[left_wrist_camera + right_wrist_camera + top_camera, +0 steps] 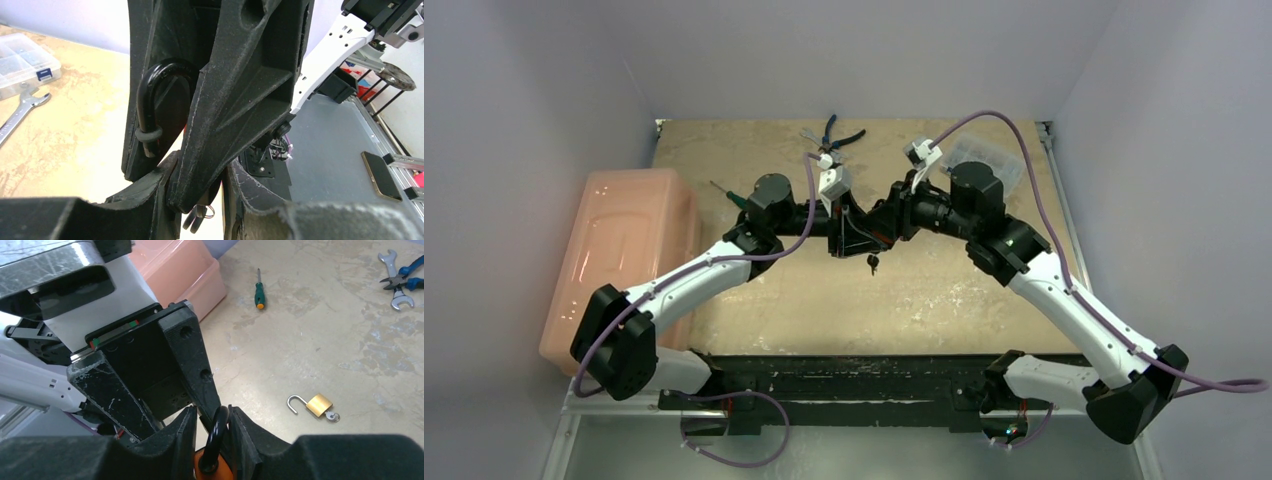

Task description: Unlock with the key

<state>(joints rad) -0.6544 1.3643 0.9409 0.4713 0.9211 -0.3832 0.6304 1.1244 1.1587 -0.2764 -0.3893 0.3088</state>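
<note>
My right gripper (212, 415) is shut on the body of an orange padlock (227, 473) with a black shackle, held above the table's middle. The shackle also shows in the left wrist view (150, 95), between the right gripper's fingers. My left gripper (200, 200) meets it from the left, closed in under the lock where the key sits. The gripped key is mostly hidden. Spare keys on a ring (197, 217) dangle below and show in the top view (872, 263). The two grippers touch at the table's middle (864, 228).
An open brass padlock (318, 404) with its own key lies on the table. A pink bin (624, 250) stands at the left. A green screwdriver (259, 290), blue pliers (839, 132), a wrench (20, 112) and a clear parts box (984, 155) lie at the back.
</note>
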